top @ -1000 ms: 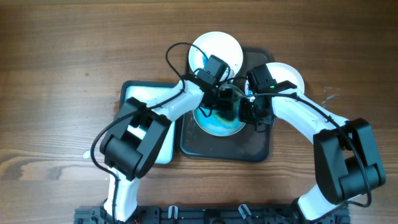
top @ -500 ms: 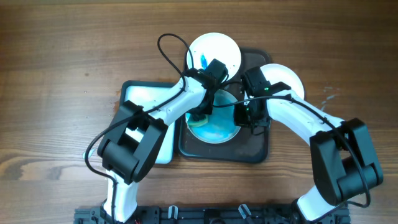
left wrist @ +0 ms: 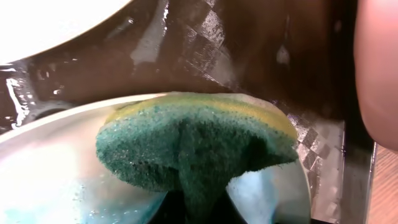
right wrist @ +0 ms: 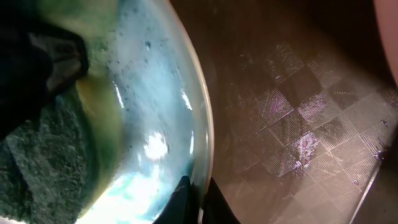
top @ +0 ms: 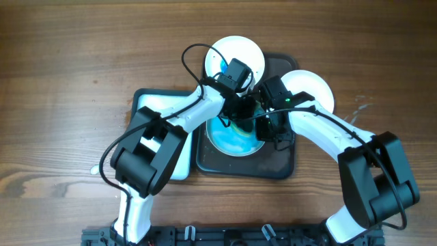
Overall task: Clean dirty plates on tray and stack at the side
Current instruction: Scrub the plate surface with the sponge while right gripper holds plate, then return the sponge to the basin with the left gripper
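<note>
A white plate smeared with blue lies in the dark grey tray. My left gripper is shut on a green and yellow sponge and presses it on the plate's far right part. My right gripper is shut on that plate's right rim, with one finger on each side of it in the right wrist view. A second plate, with a blue smear, sits at the tray's far edge. A third, plain white plate lies to the right of the tray.
A white rectangular tray lies left of the dark tray, under my left arm. Wet patterned tray floor shows to the right of the held plate. Wooden table lies all around.
My left gripper has swept the sponge from the plate's left side back to its far right. The blue paint is spread more thinly. My right gripper keeps its hold on the rim.
</note>
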You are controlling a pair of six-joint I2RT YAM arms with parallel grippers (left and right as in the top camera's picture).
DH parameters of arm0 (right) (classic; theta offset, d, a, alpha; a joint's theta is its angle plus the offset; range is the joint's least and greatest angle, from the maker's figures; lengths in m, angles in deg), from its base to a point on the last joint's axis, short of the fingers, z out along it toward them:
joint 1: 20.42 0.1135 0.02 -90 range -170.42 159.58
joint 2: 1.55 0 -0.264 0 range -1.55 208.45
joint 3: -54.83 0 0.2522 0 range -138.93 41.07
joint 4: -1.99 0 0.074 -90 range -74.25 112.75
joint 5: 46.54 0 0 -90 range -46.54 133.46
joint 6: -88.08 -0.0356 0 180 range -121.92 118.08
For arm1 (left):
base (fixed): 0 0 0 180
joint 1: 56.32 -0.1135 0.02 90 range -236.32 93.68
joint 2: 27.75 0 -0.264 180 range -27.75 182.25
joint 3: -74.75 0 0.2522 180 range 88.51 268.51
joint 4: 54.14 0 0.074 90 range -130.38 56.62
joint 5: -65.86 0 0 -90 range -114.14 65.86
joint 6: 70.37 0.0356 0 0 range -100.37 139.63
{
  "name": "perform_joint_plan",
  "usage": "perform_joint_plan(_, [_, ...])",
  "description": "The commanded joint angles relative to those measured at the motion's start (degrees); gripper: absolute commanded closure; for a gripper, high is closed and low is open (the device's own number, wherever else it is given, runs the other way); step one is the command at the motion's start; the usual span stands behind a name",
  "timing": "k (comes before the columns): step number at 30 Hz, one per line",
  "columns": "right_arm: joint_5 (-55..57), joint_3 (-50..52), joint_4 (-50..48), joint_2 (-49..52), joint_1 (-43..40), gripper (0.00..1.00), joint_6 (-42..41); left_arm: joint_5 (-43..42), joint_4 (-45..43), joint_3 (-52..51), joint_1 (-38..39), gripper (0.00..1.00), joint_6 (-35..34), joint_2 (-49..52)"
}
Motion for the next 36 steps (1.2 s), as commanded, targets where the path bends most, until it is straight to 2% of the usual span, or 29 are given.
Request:
perform_joint_plan(1, [0.28,1.88,0.04,2.27,1.97,0.96,2.91,4.26,9.4,-1.51,0.83,0.96,0.87,3.89])
perform_joint_plan(4, [1.64,1.88,-0.15,2.27,1.95,0.96,-0.11,26.4,19.67,-1.51,-1.68,0.96,-1.33,0.09])
perform_joint_plan(5, [2.1,1.88,-0.22,2.27,1.95,0.96,-1.38,28.37,21.59,-1.53,-2.69,0.96,-1.49,-1.27])
perform_joint_plan(7, [2.03,1.88,-0.39,2.27,1.95,0.96,-3.13,27.71,23.23,-1.53,-4.22,0.96,-1.46,-2.69])
perform_joint_plan(9, [2.38,1.88,-0.5,2.27,1.95,0.96,-5.35,22.16,24.17,-1.86,-4.5,0.96,-1.38,-2.67])
perform_joint_plan(12, [2.91,1.88,-0.61,2.27,1.92,0.96,-7.8,5.92,22.8,-3.37,-3.61,0.96,0.44,-2.67])
perform_joint_plan(13, [2.91,1.88,-0.68,2.25,1.92,0.96,-7.8,-1.29,20.96,-3.93,-2.8,0.96,3.04,-2.67])
perform_joint_plan(14, [2.93,1.88,-0.66,2.27,1.92,0.96,-7.74,-3.32,20.17,-4.09,-2.01,0.96,3.5,-2.67])
perform_joint_plan(17, [2.91,1.88,-0.48,2.25,1.11,0.96,-7.08,-3.06,20.41,-3.76,-3.08,0.96,1.66,-4.81])
perform_joint_plan(19, [2.78,1.86,-0.5,2.25,0.04,0.96,-6.03,-2.86,21.59,-3.74,-6.82,0.96,0.24,-10.62])
perform_joint_plan(21, [1.05,1.81,-1.31,2.25,-0.44,0.96,0.5,-1.22,23.78,-3.74,-10.86,0.96,0.28,-18.67])
perform_joint_plan(23, [-0.66,1.81,-2.47,2.27,-0.44,0.96,3.43,8.74,29.68,-3.74,-15.3,0.96,0.22,-26.75])
perform_joint_plan(26, [-0.61,1.81,-4.83,2.25,-0.44,0.96,3.37,20.28,36.3,-3.87,-20.33,0.96,-2.82,-28.83])
perform_joint_plan(28, [-0.59,0.98,-4.17,2.08,-0.68,0.96,3.26,20.74,35.06,-7.98,-24.35,0.96,-2.8,-28.81])
perform_joint_plan(31, [2.95,-2.95,1.62,-2.16,-0.85,0.96,3.34,20.28,26.93,-17.92,-26.51,0.94,-2.73,-28.81])
perform_joint_plan(35, [5.07,-8.52,7.41,-10.38,-0.83,0.96,9.03,18.62,25.77,-18.88,-26.8,0.38,-2.73,-29.55])
perform_joint_plan(36, [5.07,-10.38,8.68,-12.07,-0.72,0.96,11.23,18.62,26.99,-17.38,-27.21,0.14,-2.75,-30.6])
